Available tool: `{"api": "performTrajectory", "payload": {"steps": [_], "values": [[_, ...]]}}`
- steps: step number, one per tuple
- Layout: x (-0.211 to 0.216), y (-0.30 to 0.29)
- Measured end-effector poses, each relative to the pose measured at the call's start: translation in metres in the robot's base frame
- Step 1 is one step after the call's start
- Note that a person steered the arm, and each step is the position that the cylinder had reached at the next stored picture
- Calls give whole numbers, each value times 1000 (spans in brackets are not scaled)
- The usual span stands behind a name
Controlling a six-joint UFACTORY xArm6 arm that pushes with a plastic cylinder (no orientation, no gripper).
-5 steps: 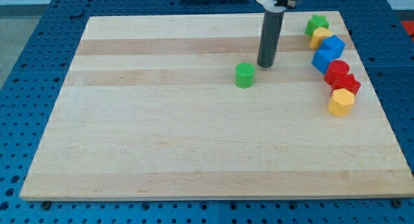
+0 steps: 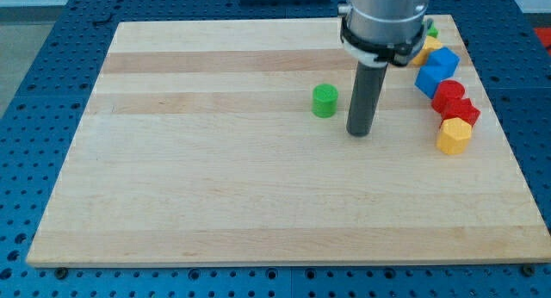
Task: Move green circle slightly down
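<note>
The green circle [image 2: 325, 101] is a small green cylinder standing on the wooden board [image 2: 215, 195], a little right of centre in the upper half. My tip [image 2: 358, 133] rests on the board to the lower right of the green circle, a short gap away and not touching it. The rod rises from the tip to the arm's grey body at the view's top.
A column of blocks lies along the board's right side: a green star [image 2: 430, 29] mostly hidden by the arm, a yellow block [image 2: 425, 48], two blue blocks [image 2: 436, 69], a red circle [image 2: 448, 95], a red block [image 2: 465, 112] and a yellow hexagon [image 2: 454, 136].
My tip has moved down the view, from above and right of the green circle to below and right of it. The green circle has not moved.
</note>
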State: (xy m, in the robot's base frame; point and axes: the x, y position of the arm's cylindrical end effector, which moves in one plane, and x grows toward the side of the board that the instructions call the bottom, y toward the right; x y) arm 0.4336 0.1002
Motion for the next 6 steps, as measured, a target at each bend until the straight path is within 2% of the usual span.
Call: {"api": "performTrajectory", "payload": {"steps": [1, 2, 3, 4, 5, 6], "values": [[-47, -1], [-88, -36], [-83, -81], [-39, -95], [-5, -84], [-4, -86]]}}
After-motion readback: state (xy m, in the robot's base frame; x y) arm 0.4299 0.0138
